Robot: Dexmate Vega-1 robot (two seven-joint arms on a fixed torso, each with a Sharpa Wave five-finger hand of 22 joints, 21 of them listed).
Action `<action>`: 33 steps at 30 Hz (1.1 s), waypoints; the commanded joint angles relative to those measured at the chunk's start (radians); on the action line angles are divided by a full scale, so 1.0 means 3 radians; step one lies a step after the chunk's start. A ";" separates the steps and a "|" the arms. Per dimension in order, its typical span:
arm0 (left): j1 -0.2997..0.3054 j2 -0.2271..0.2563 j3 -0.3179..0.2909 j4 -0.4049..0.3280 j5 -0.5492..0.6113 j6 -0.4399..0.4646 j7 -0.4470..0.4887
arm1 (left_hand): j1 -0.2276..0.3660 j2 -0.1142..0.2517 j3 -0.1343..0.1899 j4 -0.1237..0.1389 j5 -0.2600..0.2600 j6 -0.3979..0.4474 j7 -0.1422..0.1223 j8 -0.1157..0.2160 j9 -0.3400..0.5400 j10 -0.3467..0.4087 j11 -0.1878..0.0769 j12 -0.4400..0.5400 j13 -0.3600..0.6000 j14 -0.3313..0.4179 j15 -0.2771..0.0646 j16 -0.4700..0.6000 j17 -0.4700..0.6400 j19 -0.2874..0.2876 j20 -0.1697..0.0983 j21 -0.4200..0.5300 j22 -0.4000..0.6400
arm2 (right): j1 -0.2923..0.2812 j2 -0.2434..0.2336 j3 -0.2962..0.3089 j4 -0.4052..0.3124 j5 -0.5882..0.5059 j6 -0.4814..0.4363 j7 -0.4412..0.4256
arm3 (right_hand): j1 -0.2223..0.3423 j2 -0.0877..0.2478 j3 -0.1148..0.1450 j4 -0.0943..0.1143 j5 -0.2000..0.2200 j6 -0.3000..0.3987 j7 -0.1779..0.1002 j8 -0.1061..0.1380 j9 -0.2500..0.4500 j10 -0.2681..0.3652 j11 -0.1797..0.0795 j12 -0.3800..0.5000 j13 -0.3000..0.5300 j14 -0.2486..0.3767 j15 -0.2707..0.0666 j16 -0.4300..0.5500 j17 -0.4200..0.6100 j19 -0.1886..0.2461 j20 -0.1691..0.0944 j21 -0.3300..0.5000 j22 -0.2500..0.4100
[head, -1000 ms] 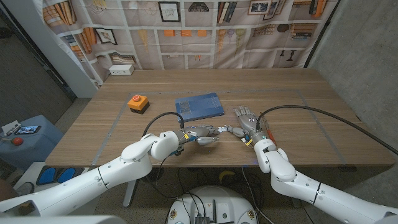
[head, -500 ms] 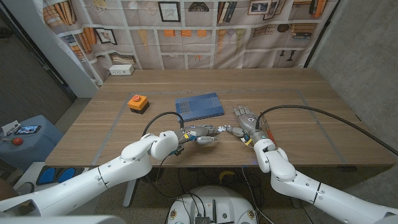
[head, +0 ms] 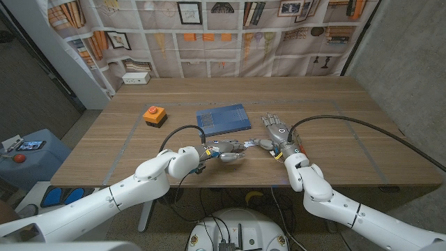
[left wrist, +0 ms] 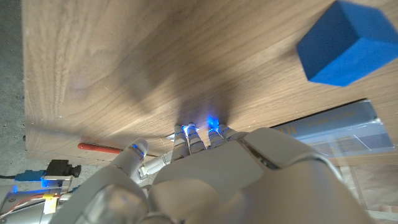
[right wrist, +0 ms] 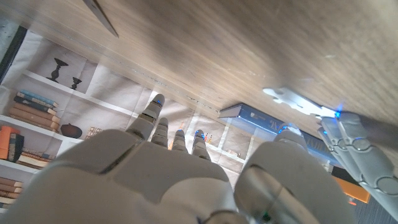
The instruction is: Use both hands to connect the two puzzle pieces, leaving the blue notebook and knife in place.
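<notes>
My left hand [head: 226, 150] reaches right across the table's near middle with its fingers stretched out. Its fingertips [right wrist: 341, 132] touch the end of a flat white puzzle piece [right wrist: 295, 100] lying on the wood. My right hand [head: 277, 134] stands just to the right with fingers spread and pointing away, its thumb turned toward the left hand; it holds nothing I can see. I cannot make out a second piece. The blue notebook [head: 223, 119] lies just behind the left hand, also as a blue corner [left wrist: 348, 40]. A knife blade tip [right wrist: 102, 15] lies beyond my right hand.
An orange button box [head: 153, 114] sits left of the notebook. A white box [head: 136, 78] stands at the table's far left edge. A thin red thing [left wrist: 93, 147] lies on the wood past my left hand's fingers.
My right hand has shifted slightly away from me, its fingers reaching a little further up the table. The left hand and the notebook have stayed put.
</notes>
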State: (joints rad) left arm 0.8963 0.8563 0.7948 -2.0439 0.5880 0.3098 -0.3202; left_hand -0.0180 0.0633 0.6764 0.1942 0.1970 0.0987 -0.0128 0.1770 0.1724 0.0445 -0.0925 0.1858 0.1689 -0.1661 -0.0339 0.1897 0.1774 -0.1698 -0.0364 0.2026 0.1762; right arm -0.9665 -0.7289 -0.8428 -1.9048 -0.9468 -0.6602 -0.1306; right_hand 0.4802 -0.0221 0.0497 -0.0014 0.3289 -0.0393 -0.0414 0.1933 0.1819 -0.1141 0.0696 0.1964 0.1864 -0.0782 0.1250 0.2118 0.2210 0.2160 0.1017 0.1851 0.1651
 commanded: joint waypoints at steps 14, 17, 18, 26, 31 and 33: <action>-0.0010 0.0000 -0.0007 0.0019 0.0012 -0.0032 0.0017 | 0.0042 0.0438 0.0024 -0.0005 -0.0001 0.0033 0.0002 0.0016 0.0004 0.0090 0.0050 0.0019 0.0011 -0.0044 -0.0071 -0.0011 0.0008 -0.0361 -0.0107 0.0003 0.0005 | -0.0069 -0.0030 0.0169 -0.0150 0.0231 0.0104 -0.0149 | -0.0096 0.0004 -0.0025 0.0060 -0.0013 0.0028 -0.0019 0.0016 0.0004 0.0029 -0.0027 0.0011 0.0010 0.0019 0.0012 0.0033 0.0024 -0.0007 0.0000 0.0005 0.0010; -0.0011 -0.0004 -0.0009 0.0021 0.0012 -0.0028 0.0017 | 0.0042 0.0438 0.0026 -0.0005 -0.0001 0.0034 -0.0001 0.0016 0.0004 0.0091 0.0050 0.0019 0.0011 -0.0043 -0.0071 -0.0011 0.0008 -0.0361 -0.0107 0.0003 0.0005 | -0.0070 -0.0040 0.0173 -0.0131 0.0262 0.0154 -0.0175 | -0.0131 0.0000 -0.0041 0.0076 -0.0015 0.0021 -0.0023 0.0012 0.0005 0.0024 -0.0029 0.0007 0.0011 0.0011 0.0014 0.0031 0.0026 -0.0025 0.0002 -0.0001 0.0010; -0.0011 -0.0005 -0.0009 0.0022 0.0012 -0.0025 0.0018 | 0.0042 0.0438 0.0026 -0.0005 -0.0001 0.0033 -0.0002 0.0016 0.0004 0.0092 0.0048 0.0020 0.0011 -0.0041 -0.0071 -0.0010 0.0008 -0.0360 -0.0107 0.0003 0.0005 | -0.0069 -0.0039 0.0170 -0.0122 0.0262 0.0157 -0.0179 | -0.0150 -0.0004 -0.0050 0.0084 -0.0016 0.0013 -0.0022 0.0008 0.0006 0.0023 -0.0030 0.0006 0.0011 0.0005 0.0012 0.0029 0.0028 -0.0032 0.0003 -0.0003 0.0010; -0.0012 -0.0003 -0.0011 0.0026 0.0012 -0.0033 0.0023 | 0.0042 0.0437 0.0031 -0.0005 -0.0002 0.0034 -0.0003 0.0016 0.0004 0.0093 0.0050 0.0019 0.0011 -0.0039 -0.0073 -0.0010 0.0008 -0.0360 -0.0106 0.0002 0.0005 | -0.0064 -0.0067 0.0148 -0.0027 0.0282 0.0240 -0.0216 | -0.0271 -0.0026 -0.0109 0.0138 -0.0022 -0.0016 -0.0033 -0.0006 0.0009 -0.0003 -0.0040 -0.0005 0.0012 -0.0030 0.0018 0.0019 0.0036 -0.0082 0.0003 -0.0015 0.0011; -0.0013 -0.0002 -0.0012 0.0026 0.0011 -0.0036 0.0021 | 0.0042 0.0436 0.0034 -0.0005 -0.0002 0.0036 0.0000 0.0016 0.0004 0.0094 0.0049 0.0018 0.0011 -0.0039 -0.0070 -0.0011 0.0008 -0.0358 -0.0106 0.0001 0.0005 | -0.0046 -0.0058 0.0117 0.0043 0.0259 0.0235 -0.0213 | -0.0319 -0.0035 -0.0134 0.0159 -0.0024 -0.0037 -0.0033 -0.0014 0.0009 -0.0026 -0.0045 -0.0013 0.0012 -0.0039 0.0017 0.0017 0.0039 -0.0092 0.0005 -0.0014 0.0011; -0.0014 0.0000 -0.0012 0.0026 0.0008 -0.0037 0.0014 | 0.0042 0.0436 0.0035 -0.0005 -0.0002 0.0038 -0.0001 0.0016 0.0004 0.0095 0.0052 0.0018 0.0011 -0.0039 -0.0070 -0.0011 0.0008 -0.0358 -0.0105 0.0001 0.0005 | -0.0035 -0.0054 0.0103 0.0067 0.0251 0.0236 -0.0205 | -0.0336 -0.0040 -0.0143 0.0166 -0.0024 -0.0046 -0.0030 -0.0017 0.0009 -0.0035 -0.0037 -0.0016 0.0012 -0.0043 0.0021 0.0016 0.0040 -0.0096 0.0005 -0.0014 0.0011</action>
State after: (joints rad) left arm 0.8937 0.8559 0.7921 -2.0369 0.5909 0.3016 -0.3145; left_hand -0.0180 0.0633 0.6795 0.1909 0.1970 0.1019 -0.0166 0.1771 0.1724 0.0483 -0.0962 0.1863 0.1723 -0.1661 -0.0339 0.1897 0.1773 -0.1712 -0.0380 0.2028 0.1772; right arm -0.9849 -0.7441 -0.7981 -1.9195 -0.8716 -0.6043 -0.1870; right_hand 0.3907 -0.0353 0.0085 0.0399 0.3251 -0.0458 -0.0507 0.1909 0.1819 -0.1109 0.0586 0.1921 0.1887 -0.0860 0.1251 0.2196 0.2304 0.1904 0.1055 0.1811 0.1651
